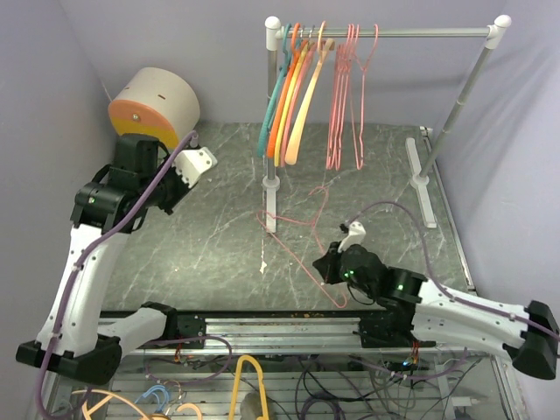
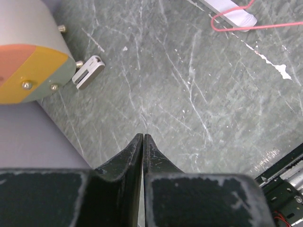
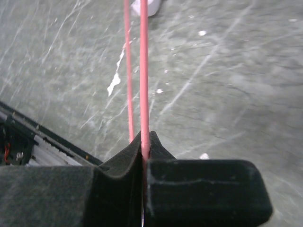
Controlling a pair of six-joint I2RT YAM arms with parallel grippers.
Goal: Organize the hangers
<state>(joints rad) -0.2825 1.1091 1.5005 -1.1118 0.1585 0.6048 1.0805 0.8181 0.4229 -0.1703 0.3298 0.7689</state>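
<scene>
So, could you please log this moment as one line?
right gripper: shut on thin pink wire hanger | left gripper: shut, empty | silver metal rail: coloured plastic hangers and pink wire hangers hung

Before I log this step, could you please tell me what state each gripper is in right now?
Left gripper: closed, holding nothing.
Right gripper: closed on the thin pink wire hanger.
</scene>
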